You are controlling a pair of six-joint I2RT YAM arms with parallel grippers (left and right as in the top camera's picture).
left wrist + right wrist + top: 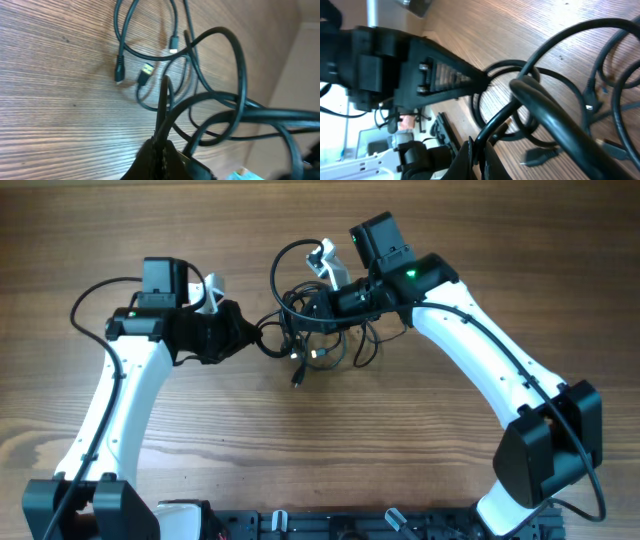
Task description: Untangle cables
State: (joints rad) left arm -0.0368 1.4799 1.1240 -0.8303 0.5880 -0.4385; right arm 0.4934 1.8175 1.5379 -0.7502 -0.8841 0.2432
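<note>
The cables (322,338) lie as a black tangle of loops on the wooden table between my two arms. Small plug ends (119,73) rest on the wood. My left gripper (256,336) reaches into the tangle's left side. In the left wrist view this gripper (161,144) is shut on one thin strand that runs up from its tips, and thicker loops (241,65) arc to the right. My right gripper (302,303) holds the tangle's upper part. In the right wrist view it (480,150) is shut on a cable (506,120) lifted off the table.
The wooden table (330,450) extends in front of the tangle. A white part (325,260) of the right arm sits just behind the cables. In the right wrist view the left arm's black fingers (452,80) point into the tangle.
</note>
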